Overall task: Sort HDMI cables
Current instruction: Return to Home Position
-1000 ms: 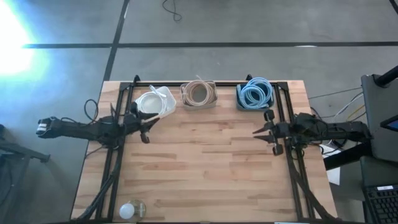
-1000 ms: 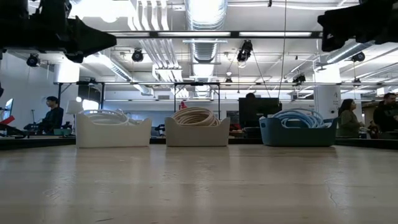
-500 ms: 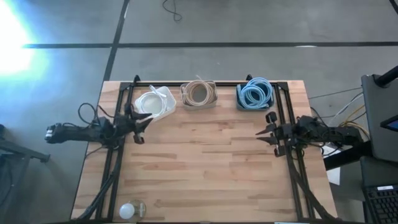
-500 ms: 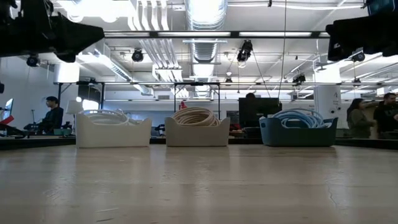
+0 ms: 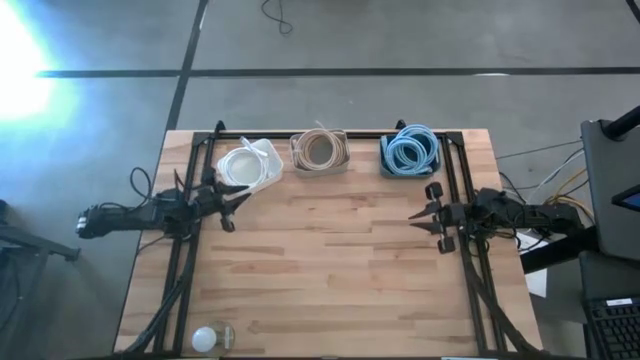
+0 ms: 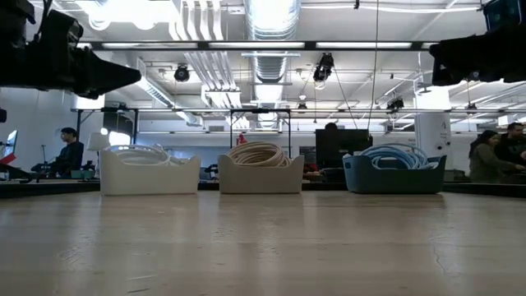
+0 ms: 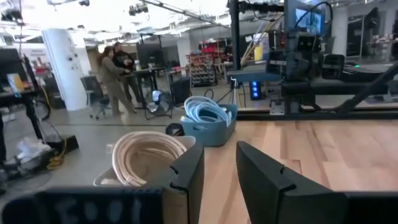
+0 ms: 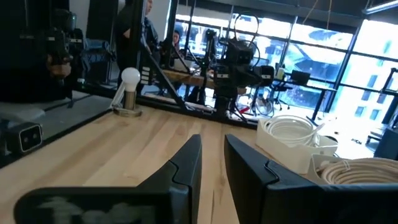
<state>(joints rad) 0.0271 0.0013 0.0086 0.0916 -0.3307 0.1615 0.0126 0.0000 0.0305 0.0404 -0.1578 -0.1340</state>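
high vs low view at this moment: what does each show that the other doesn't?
Only high: both arms end to end, with the left gripper at the table's left side and the right gripper at its right, the right one above bare wood, plus a small bulb-like object at the near left corner.
Only low: the room behind, with people and ceiling ducts; the arms are just dark shapes in the top corners.
Both: white bin, middle bin and blue bin in a row, holding white cables, beige cables and light blue cables.
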